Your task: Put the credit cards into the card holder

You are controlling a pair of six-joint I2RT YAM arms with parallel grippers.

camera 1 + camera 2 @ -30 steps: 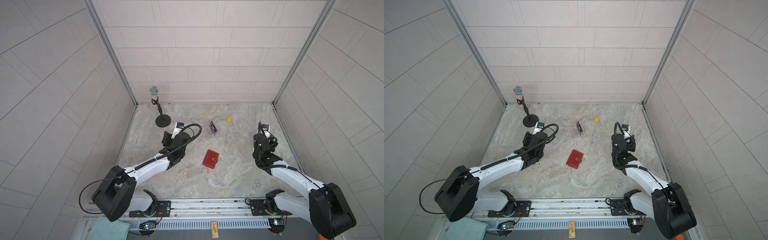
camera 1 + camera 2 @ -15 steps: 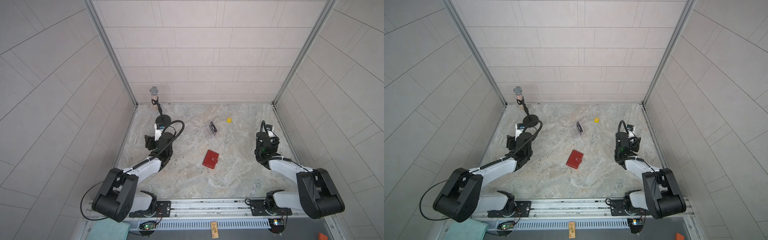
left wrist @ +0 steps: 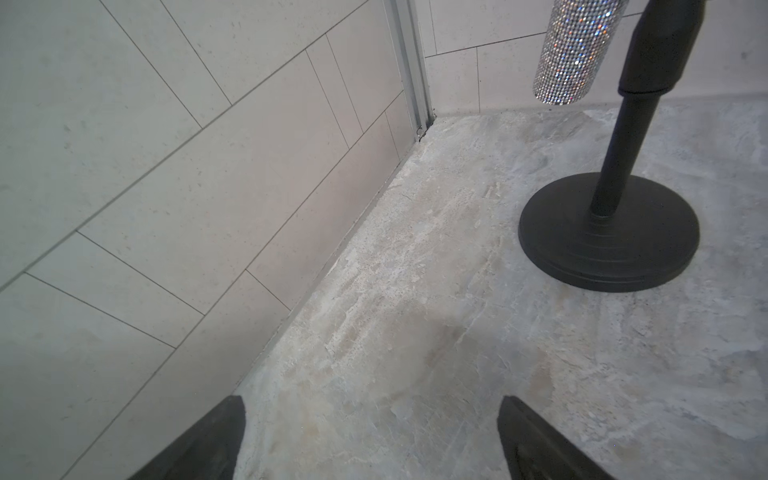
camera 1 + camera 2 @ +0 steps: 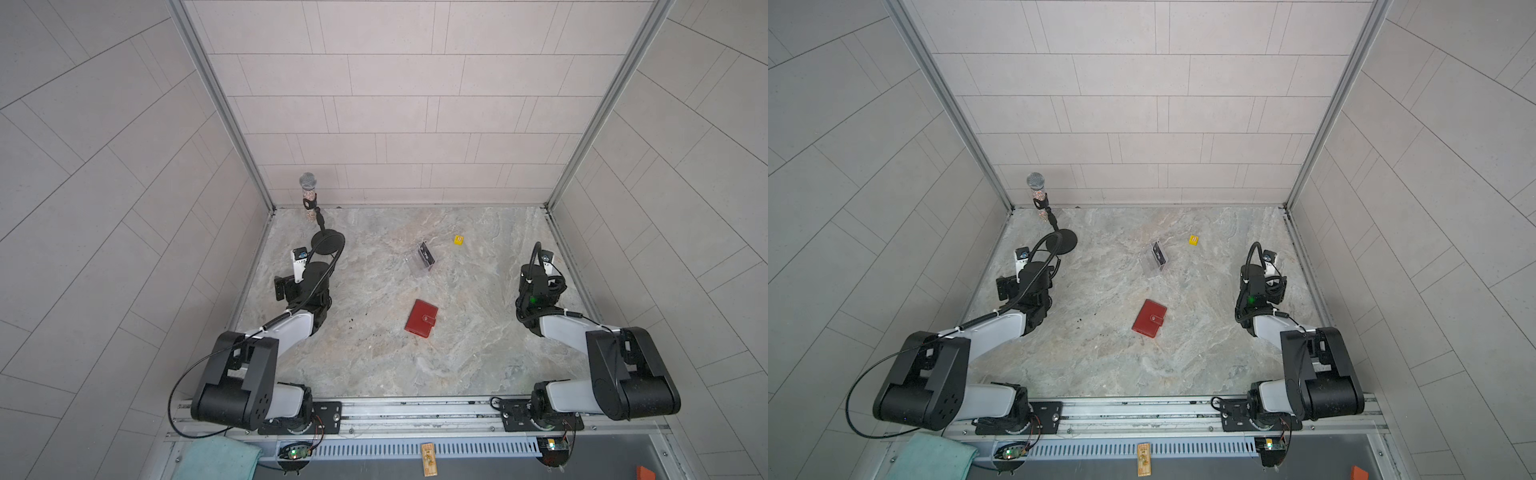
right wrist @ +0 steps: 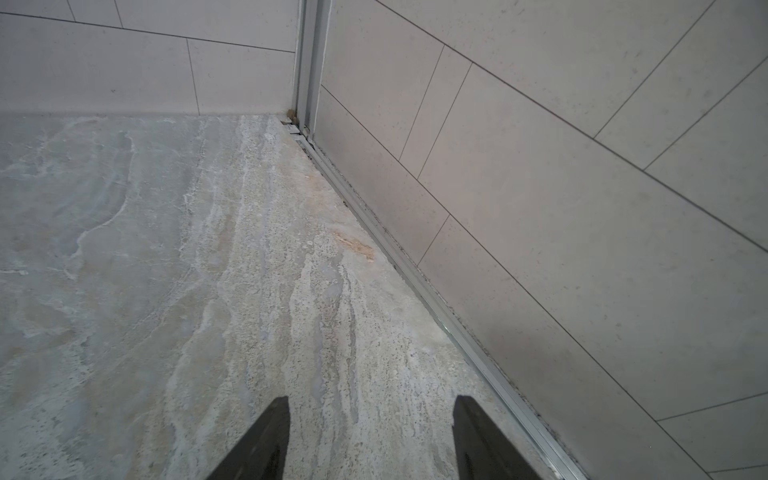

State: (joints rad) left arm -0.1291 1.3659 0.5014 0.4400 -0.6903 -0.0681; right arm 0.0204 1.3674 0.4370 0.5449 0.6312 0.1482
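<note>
Red card holder [image 4: 421, 317] lies closed mid-surface, well apart from both grippers. Left gripper [image 3: 370, 415] by the left edge, jaws spread, empty; right gripper [image 5: 372, 415] by the right edge, likewise.

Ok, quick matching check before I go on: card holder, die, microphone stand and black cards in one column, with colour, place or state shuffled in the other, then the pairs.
Things:
1. card holder
2. die
3. microphone stand
4. black cards

Descriptions:
A. yellow, small, lying alone
B. propped in the clear acrylic stand
C. red, snapped shut, lying flat mid-table
D. black round base, by the far left corner

Pairs: 1-C, 2-A, 3-D, 4-B
</note>
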